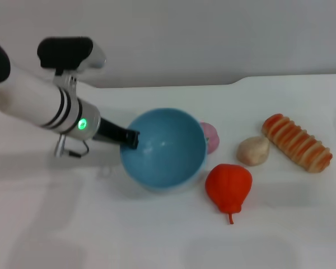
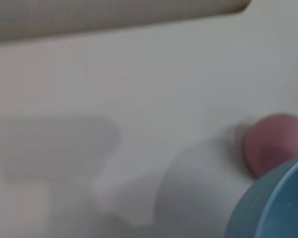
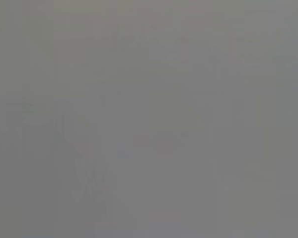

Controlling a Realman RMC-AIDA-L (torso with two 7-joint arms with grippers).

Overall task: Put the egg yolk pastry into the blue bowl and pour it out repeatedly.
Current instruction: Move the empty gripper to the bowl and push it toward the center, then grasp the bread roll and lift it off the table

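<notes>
I've got the left pincer (image 1: 131, 138) clamped on the near-left rim of the blue bowl (image 1: 165, 148), which sits tilted w/ its opening toward the head cam and looks empty; the egg yolk pastry (image 1: 253, 150) is on the counter (image 1: 73, 224) to the bowl's right, between the red pear-shaped fruit (image 1: 228, 186) and the striped bread roll (image 1: 297, 142). Best play imo: level the bowl slow, keep the rim grip firm, and don't nudge the pink ball (image 1: 210, 137) touching its far-right side. Right pincer isn't visible in any view, so can't tell its state.
</notes>
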